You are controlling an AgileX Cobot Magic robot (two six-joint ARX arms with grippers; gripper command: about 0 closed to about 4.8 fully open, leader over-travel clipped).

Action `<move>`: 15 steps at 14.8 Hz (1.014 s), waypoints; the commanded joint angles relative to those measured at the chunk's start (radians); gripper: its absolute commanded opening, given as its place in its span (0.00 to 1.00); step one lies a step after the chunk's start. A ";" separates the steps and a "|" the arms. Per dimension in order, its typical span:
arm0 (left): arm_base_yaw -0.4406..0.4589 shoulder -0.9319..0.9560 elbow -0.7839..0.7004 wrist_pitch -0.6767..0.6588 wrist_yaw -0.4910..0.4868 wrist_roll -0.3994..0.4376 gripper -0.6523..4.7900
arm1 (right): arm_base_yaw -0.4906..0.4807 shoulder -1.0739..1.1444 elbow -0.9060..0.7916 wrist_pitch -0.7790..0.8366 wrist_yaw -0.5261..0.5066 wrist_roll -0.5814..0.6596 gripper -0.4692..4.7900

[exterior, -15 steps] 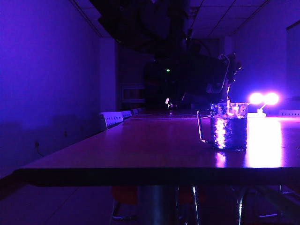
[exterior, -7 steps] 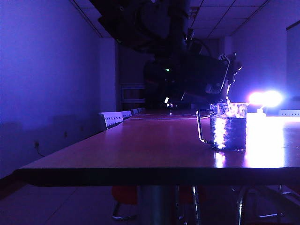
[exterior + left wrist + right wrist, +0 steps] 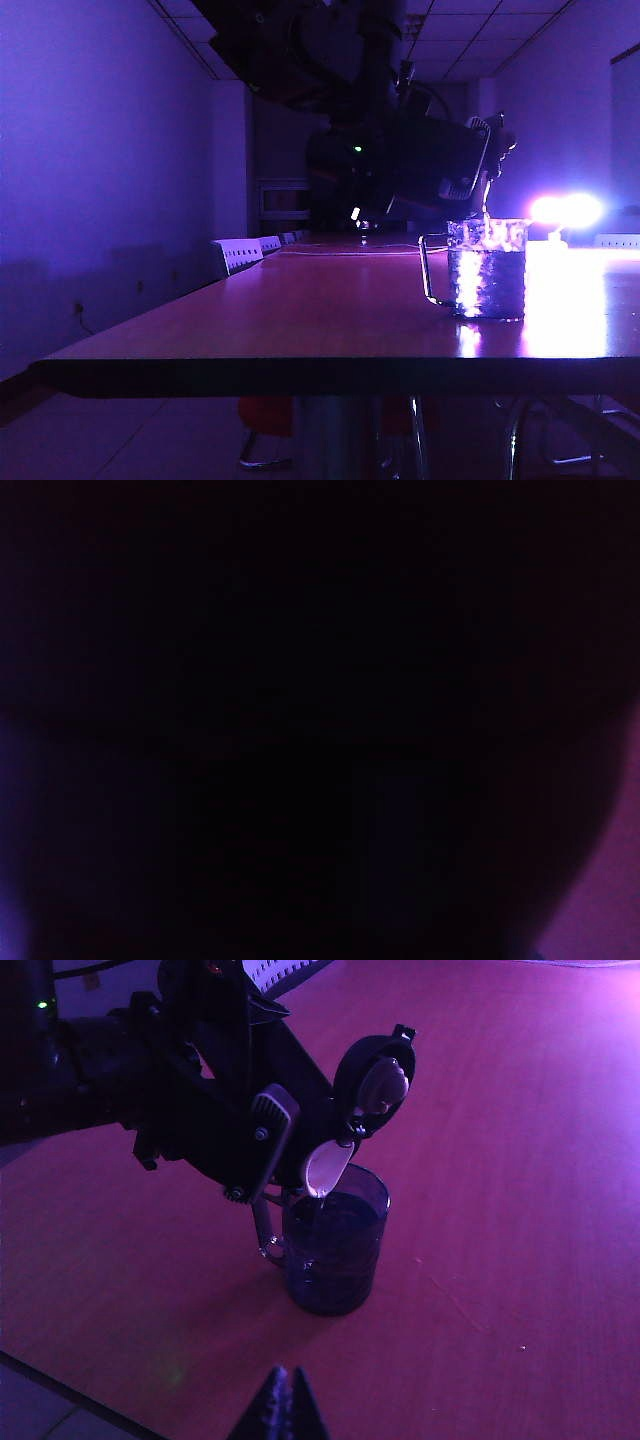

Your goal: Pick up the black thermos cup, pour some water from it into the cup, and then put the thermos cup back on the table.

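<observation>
Little differs from a second ago. The far lamp glow point(image 3: 565, 210) at the right, which showed as two distinct bright orbs, now reads as one smeared flare, and its reflection on the bench point(image 3: 300, 300) is a touch wider. The upper arm structure point(image 3: 330, 50) above the left gripper point(image 3: 440, 165), nearly lost in darkness a second ago, now stands out more clearly against the ceiling; no shift of the arm itself can be made out.

Both my arms mid-job, all dark and purple

My left gripper point(image 3: 262, 1150) is up high, clamped and tipped over; my right gripper point(image 3: 281, 1405) hangs back, fingertips pinched together.
</observation>
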 commanded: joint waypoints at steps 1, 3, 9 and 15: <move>-0.002 -0.010 0.009 0.028 -0.006 0.023 0.67 | 0.000 0.001 0.004 0.001 -0.006 -0.002 0.08; -0.002 -0.010 0.009 0.028 -0.007 0.030 0.67 | 0.000 0.001 0.004 0.001 -0.006 -0.002 0.08; -0.002 -0.010 0.009 0.030 -0.007 0.056 0.67 | 0.000 0.001 0.004 0.002 -0.006 -0.002 0.08; -0.002 -0.010 0.009 0.117 0.032 -0.124 0.67 | 0.000 0.001 0.004 0.003 -0.006 -0.002 0.08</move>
